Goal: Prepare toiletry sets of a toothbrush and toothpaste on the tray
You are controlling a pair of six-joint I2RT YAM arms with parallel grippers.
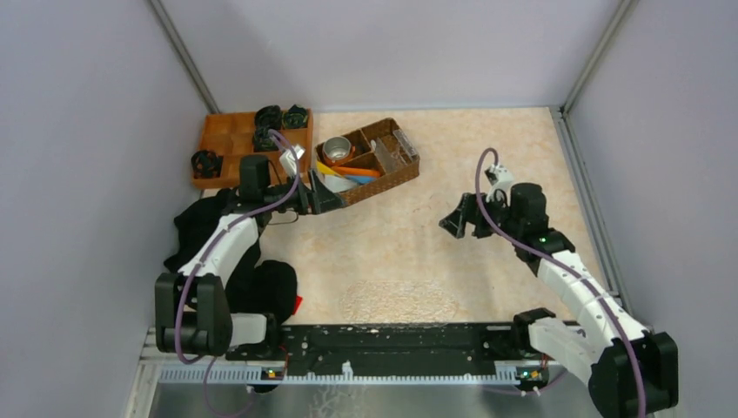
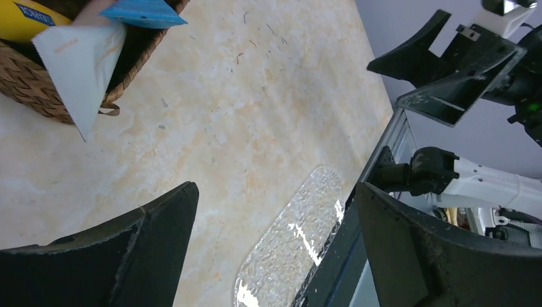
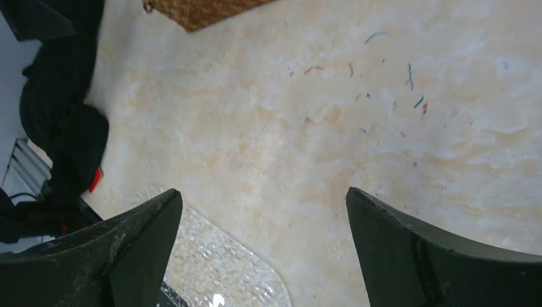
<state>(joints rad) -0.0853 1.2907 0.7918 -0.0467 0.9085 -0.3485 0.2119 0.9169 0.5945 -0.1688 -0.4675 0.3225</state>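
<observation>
Tray [image 1: 399, 302] of clear, dimpled plastic with rounded corners: lay flat on the mottled beige table [image 1: 487, 148], just ahead of the arm bases and between the two arms; glinted in both wrist views.

Tubes [image 1: 344, 174], wedge-shaped, in yellow, blue and orange: rested well apart from the tray, piled in the near-left compartment of the wicker basket [image 1: 392, 180]. From the left wrist, showed as a white flat wedge [image 2: 80, 61] jutting over the woven rim, beside a blue one [image 2: 144, 11] and a yellow one [image 2: 29, 16].

Left gripper [image 1: 324, 193]: hung just beside the basket's near-left corner, matte black fingers [image 2: 160, 230] spread wide, grasping nothing.

Right gripper [image 1: 461, 222]: hovered above bare tabletop right of centre, fingers [image 3: 140, 236] likewise parted and unloaded.

Orange wooden tray [image 1: 231, 144], divided into square cells: stood at the far left, touching or nearly touching the basket, with black ring-shaped parts [image 1: 270, 116] in some cells.

Black cloth [image 1: 196, 235]: lay crumpled beneath the left arm.
</observation>
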